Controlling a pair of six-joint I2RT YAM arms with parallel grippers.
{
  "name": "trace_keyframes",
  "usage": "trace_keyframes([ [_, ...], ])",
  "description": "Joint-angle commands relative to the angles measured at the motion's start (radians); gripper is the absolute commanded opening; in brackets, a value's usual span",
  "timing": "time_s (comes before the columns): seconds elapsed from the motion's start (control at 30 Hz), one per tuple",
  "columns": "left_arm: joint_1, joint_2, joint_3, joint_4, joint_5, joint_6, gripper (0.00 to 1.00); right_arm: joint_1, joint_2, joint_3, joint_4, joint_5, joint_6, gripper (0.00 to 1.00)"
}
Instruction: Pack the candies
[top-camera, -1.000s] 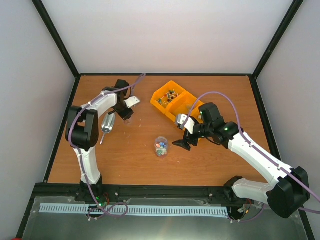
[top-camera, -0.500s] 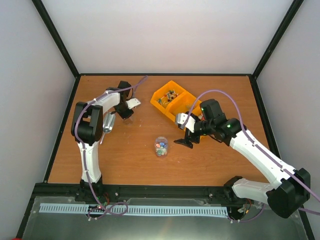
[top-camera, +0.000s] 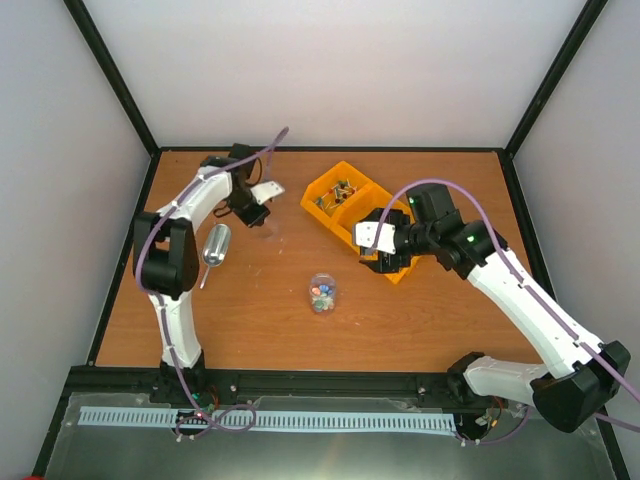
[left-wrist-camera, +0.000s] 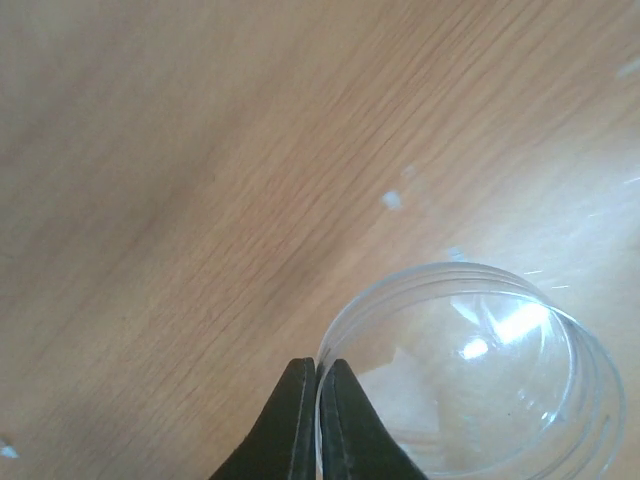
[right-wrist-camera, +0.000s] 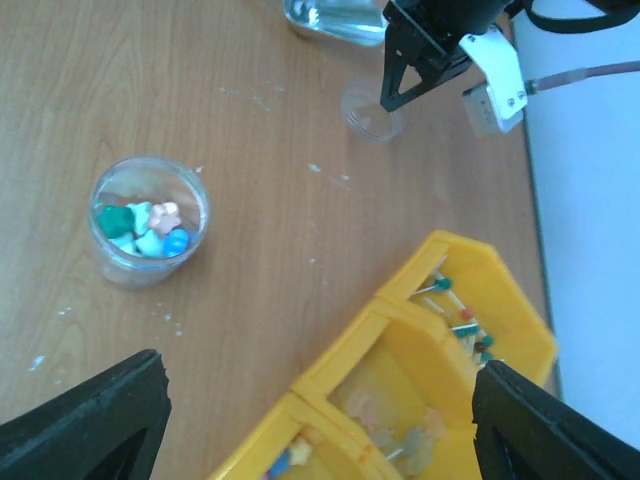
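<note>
Matt wooden table (top-camera: 250, 310), clear plastic cup (left-wrist-camera: 470, 370)

No text, label, brand, number or sign can be read anywhere; the yellow bin (top-camera: 322, 200), the jar (right-wrist-camera: 192, 200) of candies (right-wrist-camera: 150, 228), the clear cup (left-wrist-camera: 460, 370) and the tabletop (top-camera: 250, 320) all show no legible marks.

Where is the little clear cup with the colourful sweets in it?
In the top view the clear cup stands near the middle of the table, on the near side of the yellow bin and apart from it.
</note>
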Motion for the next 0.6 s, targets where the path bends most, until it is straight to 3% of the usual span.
trace_keyframes([
  [0.0,0.002,-0.125,0.127,-0.194,0.239,-0.045,0.01,0.009,-0.010,0.094,-0.002,0.022,-0.144,0.78],
  [0.13,-0.033,-0.178,0.168,-0.327,0.410,-0.043,0.01,0.077,0.001,0.161,0.076,0.038,-0.201,0.68],
  [0.33,-0.095,-0.201,0.208,-0.445,0.657,-0.086,0.01,0.256,-0.027,0.101,0.197,0.152,-0.395,0.57],
  [0.57,-0.173,-0.226,0.156,-0.465,0.734,-0.128,0.01,0.363,-0.018,0.056,0.183,0.271,-0.570,0.49],
])
